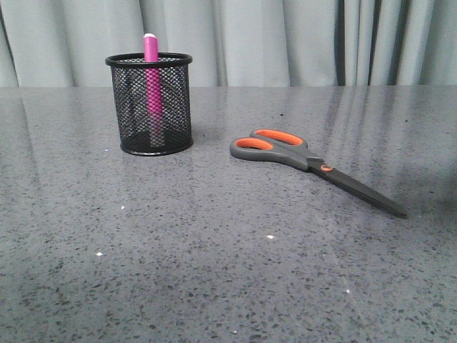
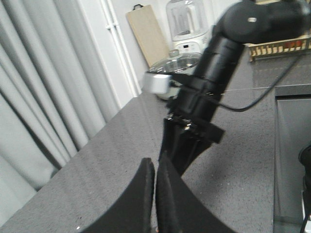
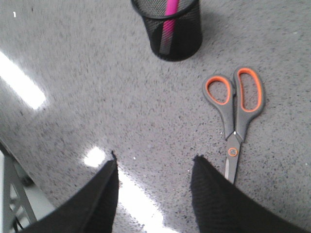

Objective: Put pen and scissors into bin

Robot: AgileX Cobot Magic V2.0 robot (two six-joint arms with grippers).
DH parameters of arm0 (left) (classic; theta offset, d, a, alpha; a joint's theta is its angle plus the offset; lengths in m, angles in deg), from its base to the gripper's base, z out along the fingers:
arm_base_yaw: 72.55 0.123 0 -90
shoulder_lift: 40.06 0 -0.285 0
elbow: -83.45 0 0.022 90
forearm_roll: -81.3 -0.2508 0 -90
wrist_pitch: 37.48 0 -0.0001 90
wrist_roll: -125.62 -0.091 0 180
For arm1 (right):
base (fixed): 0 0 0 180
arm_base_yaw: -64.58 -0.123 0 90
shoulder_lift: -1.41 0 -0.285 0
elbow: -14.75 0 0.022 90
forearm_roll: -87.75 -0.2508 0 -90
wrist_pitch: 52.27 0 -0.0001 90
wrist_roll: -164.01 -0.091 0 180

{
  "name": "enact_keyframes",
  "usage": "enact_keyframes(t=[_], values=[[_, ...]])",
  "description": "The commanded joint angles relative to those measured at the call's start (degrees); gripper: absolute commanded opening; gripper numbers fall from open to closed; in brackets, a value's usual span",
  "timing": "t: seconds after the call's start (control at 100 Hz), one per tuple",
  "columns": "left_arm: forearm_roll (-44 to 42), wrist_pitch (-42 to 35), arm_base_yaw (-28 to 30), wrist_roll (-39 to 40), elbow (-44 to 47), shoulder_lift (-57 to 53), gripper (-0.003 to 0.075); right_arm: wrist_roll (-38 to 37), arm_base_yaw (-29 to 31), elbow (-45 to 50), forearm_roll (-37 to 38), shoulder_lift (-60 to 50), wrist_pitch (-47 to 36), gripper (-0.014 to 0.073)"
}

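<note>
The magenta pen (image 1: 151, 75) stands upright inside the black mesh bin (image 1: 151, 104) at the back left of the table. The scissors (image 1: 307, 161) lie flat to the right of the bin, orange-lined handles toward it, blades pointing to the front right. In the right wrist view my right gripper (image 3: 154, 162) is open and empty above the table; the scissors (image 3: 236, 109) lie just beyond its one finger, the bin (image 3: 171, 26) with the pen (image 3: 170, 19) farther off. My left gripper (image 2: 155, 165) is shut and empty, facing the other arm (image 2: 204, 97). Neither gripper shows in the front view.
A grey speckled tabletop (image 1: 214, 250) spreads around the objects, with grey curtains (image 1: 285, 36) behind. The left wrist view shows a pot (image 2: 170, 73), a blender (image 2: 187, 24) and a cutting board (image 2: 148, 34) beyond the table's end.
</note>
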Motion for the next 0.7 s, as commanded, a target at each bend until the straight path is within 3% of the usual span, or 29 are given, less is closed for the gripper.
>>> enact_keyframes(t=[0.0,0.17,0.5,0.69], values=[[1.0,-4.2,0.2,2.6,1.4,-3.8,-0.0022,-2.9,-3.1,-6.2,5.8,4.9,0.8,0.031],[0.6,-10.7,0.2,4.7,9.9,-13.2,-0.0022,-11.5,-8.6,-12.3,22.5,14.2,4.3,0.031],[0.6,-16.4,0.2,7.4,20.7,-23.2,-0.0022,-17.2,-3.1,-16.3,21.6,27.7,9.3,0.0318],[0.6,-17.7,0.2,7.4,21.1,-23.5,-0.0022,-17.2,-2.0,-16.3,21.6,30.3,7.5,0.0496]])
